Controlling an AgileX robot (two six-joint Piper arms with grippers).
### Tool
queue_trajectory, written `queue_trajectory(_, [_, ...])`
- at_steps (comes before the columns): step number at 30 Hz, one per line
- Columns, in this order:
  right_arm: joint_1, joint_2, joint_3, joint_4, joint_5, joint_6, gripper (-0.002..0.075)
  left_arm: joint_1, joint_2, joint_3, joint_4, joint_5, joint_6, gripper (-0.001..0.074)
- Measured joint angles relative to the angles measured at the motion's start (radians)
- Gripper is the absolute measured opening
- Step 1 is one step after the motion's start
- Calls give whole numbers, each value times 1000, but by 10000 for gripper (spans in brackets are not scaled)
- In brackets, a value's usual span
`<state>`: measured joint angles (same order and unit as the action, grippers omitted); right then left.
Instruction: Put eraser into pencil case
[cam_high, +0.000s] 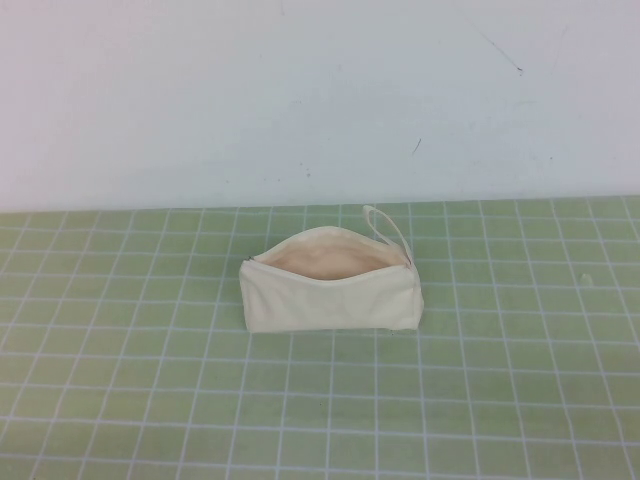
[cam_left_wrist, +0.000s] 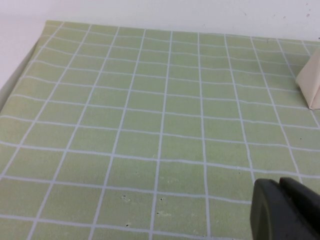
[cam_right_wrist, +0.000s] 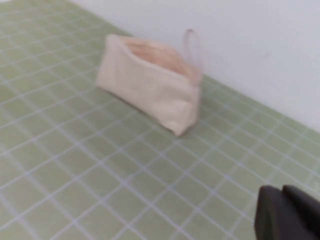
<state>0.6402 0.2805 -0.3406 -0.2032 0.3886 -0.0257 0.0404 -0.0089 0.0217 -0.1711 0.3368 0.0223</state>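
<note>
The cream pencil case (cam_high: 330, 298) stands on the green grid mat near the middle, its zip open and beige lining showing, with its loop strap (cam_high: 388, 224) at the far right end. It also shows in the right wrist view (cam_right_wrist: 150, 85), and one corner of it shows in the left wrist view (cam_left_wrist: 311, 80). The eraser is not in view in any frame. My left gripper (cam_left_wrist: 281, 186) is shut and empty, low over bare mat, well to the left of the case. My right gripper (cam_right_wrist: 283, 191) is shut and empty over the mat, apart from the case. Neither gripper shows in the high view.
The green grid mat (cam_high: 150, 380) covers the table up to a white wall (cam_high: 300, 90) behind the case. The mat's left edge (cam_left_wrist: 20, 75) shows in the left wrist view.
</note>
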Motion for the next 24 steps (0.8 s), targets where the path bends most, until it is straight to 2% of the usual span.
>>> queue_trajectory(5, [-196, -113, 99, -4, -73, 26, -1, 0, 0, 0, 0, 0, 0, -4])
queue_trajectory(11, [-519, -235, 163, 7, -95, 26, -1, 0, 0, 0, 0, 0, 0, -4])
queue_trajectory(16, [-692, -290, 189, 49, -81, 26, -1, 0, 0, 0, 0, 0, 0, -4])
queue_trajectory(24, [-711, -295, 271, 96, -75, 26, -1, 0, 0, 0, 0, 0, 0, -4])
